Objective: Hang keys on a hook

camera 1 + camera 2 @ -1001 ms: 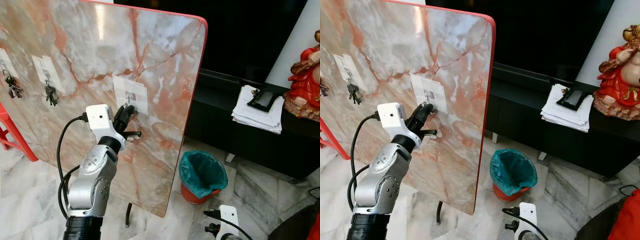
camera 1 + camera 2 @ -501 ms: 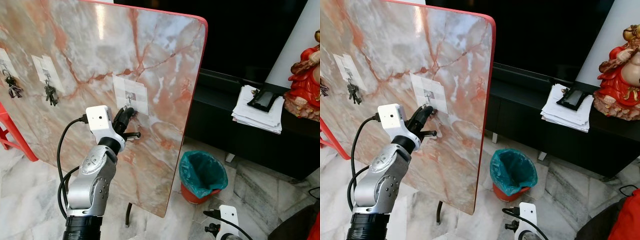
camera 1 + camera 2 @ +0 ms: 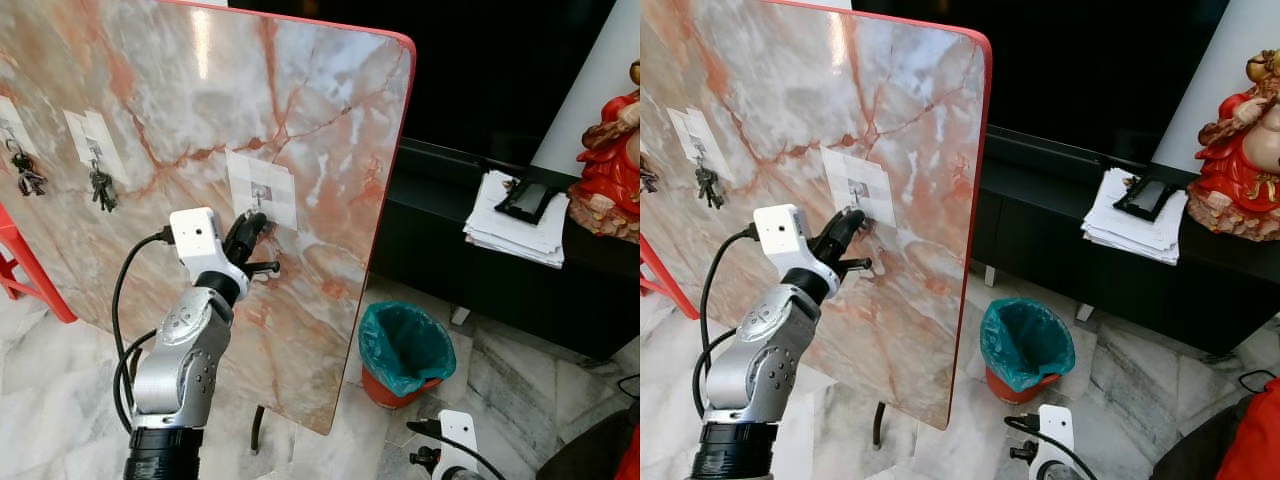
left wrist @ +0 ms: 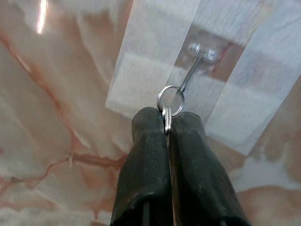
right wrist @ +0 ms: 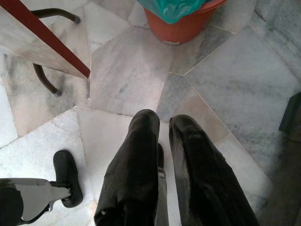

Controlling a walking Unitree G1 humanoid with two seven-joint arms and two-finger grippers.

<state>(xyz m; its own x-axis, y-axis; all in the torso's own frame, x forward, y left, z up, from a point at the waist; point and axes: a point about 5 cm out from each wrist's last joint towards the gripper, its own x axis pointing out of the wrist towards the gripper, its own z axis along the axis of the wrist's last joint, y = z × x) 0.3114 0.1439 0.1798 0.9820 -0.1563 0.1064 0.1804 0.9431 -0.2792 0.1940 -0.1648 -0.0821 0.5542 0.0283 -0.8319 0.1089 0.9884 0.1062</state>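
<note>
- Two black fingers of the left gripper [image 4: 167,123] pinch the keys [image 4: 168,123], whose ring [image 4: 170,100] seemingly touches the hook [image 4: 192,70] at twelve o'clock.
- Right gripper [image 5: 161,123] hangs idle over the floor [image 5: 134,70], fingers nearly together, empty.

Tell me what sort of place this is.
Probably a home living room: a low dark cabinet with a paper stack, a red figurine, a lined bin on a marble-tiled floor.

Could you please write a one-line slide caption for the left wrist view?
Left gripper pinches a key ring at the tip of a metal hook taped to the marble board.
</note>
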